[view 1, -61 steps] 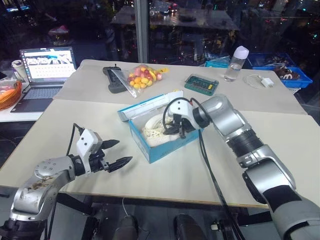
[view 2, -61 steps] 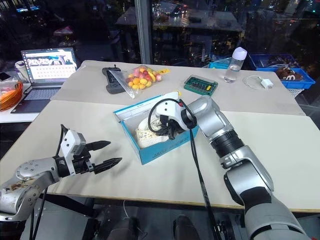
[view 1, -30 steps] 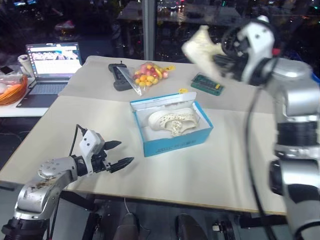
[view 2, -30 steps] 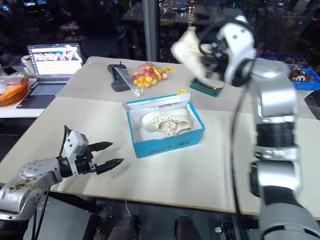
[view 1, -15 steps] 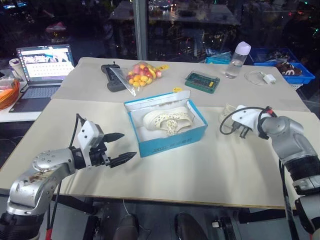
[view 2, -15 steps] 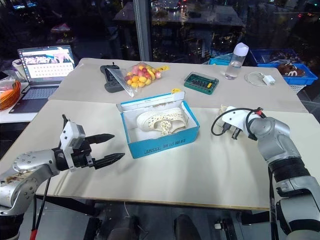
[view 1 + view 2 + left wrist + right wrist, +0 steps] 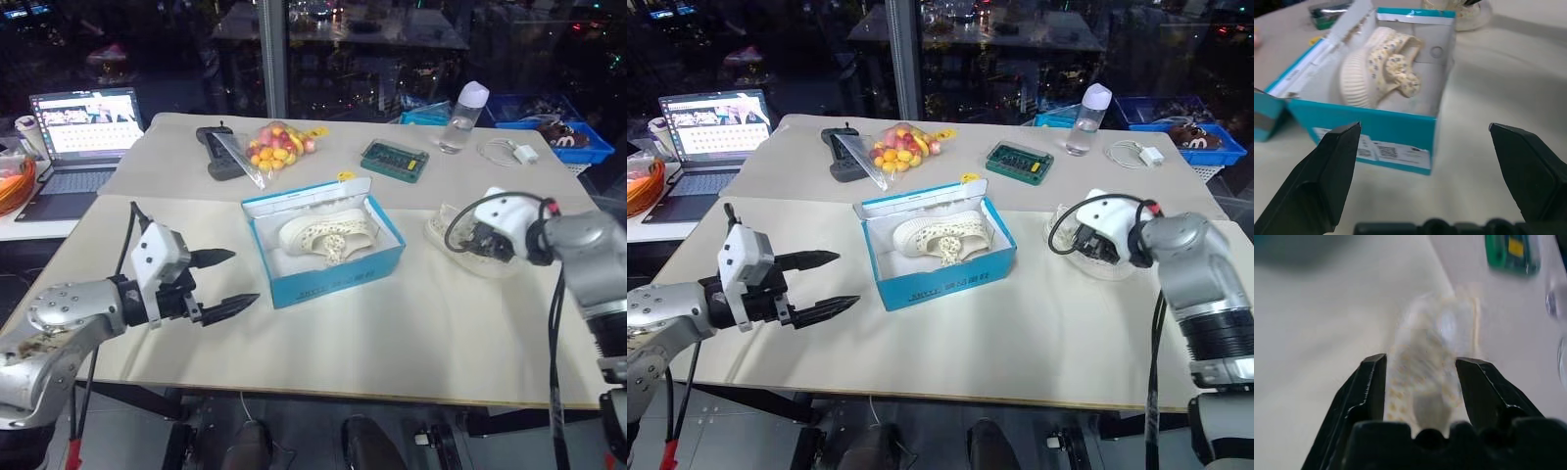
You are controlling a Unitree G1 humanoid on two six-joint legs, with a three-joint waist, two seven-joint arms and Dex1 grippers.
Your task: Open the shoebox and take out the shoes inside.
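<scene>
Far left I see a laptop (image 7: 86, 116), lid up, screen lit, with an orange bowl (image 7: 17, 184) beside it at the edge.

Left gripper (image 7: 230, 281) hangs over the near-left of the table (image 7: 323, 343), fingers spread wide, nothing between them. It points right toward the box and is well apart from it. In the left wrist view the box's near end sits between the two fingertips (image 7: 1344, 134).

Box (image 7: 333, 274) is mid-table, lid (image 7: 299, 198) folded back on the far side, white inside showing. One shoe (image 7: 328, 233) lies in it, on its side as far as I can tell.

Far of the box: black remote (image 7: 217, 152), bag of fruit (image 7: 274, 149), then a green case (image 7: 395, 160) further right.

Second shoe (image 7: 1080, 257) is out, resting on the table to the right of the box, well apart from it. Right gripper (image 7: 1420, 374) is right at this shoe; in the right wrist view the fingers stand partly apart with the blurred shoe showing between them. I can't tell whether the pads still touch it or have let go.

Far right: bottle (image 7: 461, 119), white cable with charger (image 7: 511, 155), blue bin (image 7: 563, 137) at the table's edge.
</scene>
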